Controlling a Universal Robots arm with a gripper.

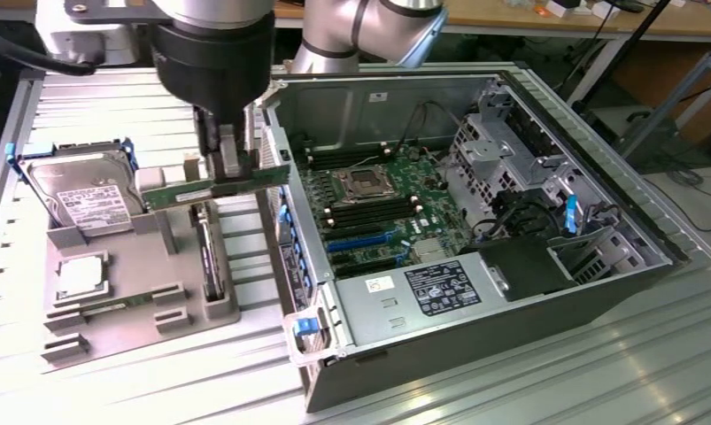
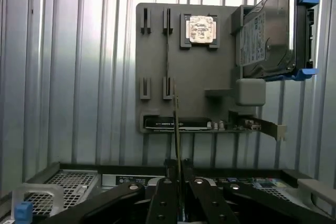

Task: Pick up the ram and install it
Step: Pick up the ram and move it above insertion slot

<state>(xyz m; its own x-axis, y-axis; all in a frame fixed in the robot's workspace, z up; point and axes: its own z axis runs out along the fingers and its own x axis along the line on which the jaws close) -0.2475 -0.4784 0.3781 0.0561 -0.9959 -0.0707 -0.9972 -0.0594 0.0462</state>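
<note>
Now gripper [image 1: 228, 170] narrow, jaws pinching ram [image 1: 172, 193] by top edge, held above gray tray [image 1: 136, 261].

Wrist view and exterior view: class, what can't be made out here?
1. Thin green RAM stick: exterior view, its middle hidden by the black claw; wrist view, edge-on, chips unseen.
2. Black memory slots on the green motherboard: exterior view, too small to tell whether occupied.
3. Silver hard drive label: both views, text too small.
</note>
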